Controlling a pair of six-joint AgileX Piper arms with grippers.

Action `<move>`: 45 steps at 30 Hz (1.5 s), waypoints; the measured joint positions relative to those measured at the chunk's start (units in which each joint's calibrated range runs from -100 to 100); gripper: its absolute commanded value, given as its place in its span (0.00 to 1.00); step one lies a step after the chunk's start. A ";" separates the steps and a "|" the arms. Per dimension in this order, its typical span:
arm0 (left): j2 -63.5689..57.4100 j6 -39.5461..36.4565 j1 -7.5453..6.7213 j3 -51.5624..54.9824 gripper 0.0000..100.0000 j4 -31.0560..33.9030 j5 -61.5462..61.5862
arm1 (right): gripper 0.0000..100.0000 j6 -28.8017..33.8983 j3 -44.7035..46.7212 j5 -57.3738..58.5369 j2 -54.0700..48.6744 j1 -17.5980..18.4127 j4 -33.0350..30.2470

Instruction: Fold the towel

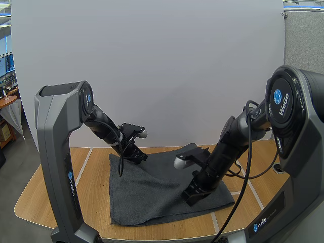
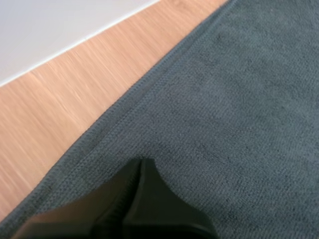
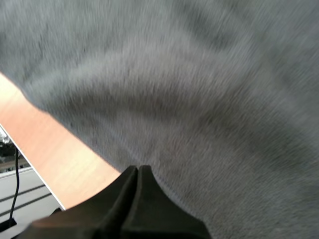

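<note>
My left tool (image 2: 141,162) was closed, its two fingers lying together as one dark wedge with nothing between them, the tip low over the towel (image 1: 152,190) just inside a hemmed edge. My right tool (image 3: 138,169) was closed in the same way, empty, its tip over the cloth near the border on its own side.

The towel lay partly folded on the wooden surface (image 1: 93,190), dark grey and mostly flat, with a few soft ripples under the right tool. From above, the left tool sat at the far left corner of the cloth and the right tool near the right-hand edge, well apart from each other.

I judged that the fold had already started. To do it well, each tool would have to open, settle over the hem and pinch only the top layer. The pair would then lift evenly, so the cloth carried across square instead of dragging or bunching. Gripping too far in from the edge would likely leave a crooked fold.

Counted: one towel, two tools, one surface.
</note>
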 measured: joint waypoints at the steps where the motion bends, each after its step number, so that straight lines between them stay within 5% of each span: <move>1: 0.43 0.00 0.00 -0.54 0.00 -0.12 0.00 | 0.00 -0.33 1.30 -1.99 0.41 0.00 -0.11; 24: 1.62 0.00 -1.06 -2.27 0.00 -1.02 0.40 | 0.00 -1.25 4.02 -20.15 5.29 0.00 -1.59; 45: 1.78 -0.10 -1.14 -2.27 0.00 -1.12 -5.58 | 0.00 -2.59 4.34 -13.62 9.45 -0.14 -0.55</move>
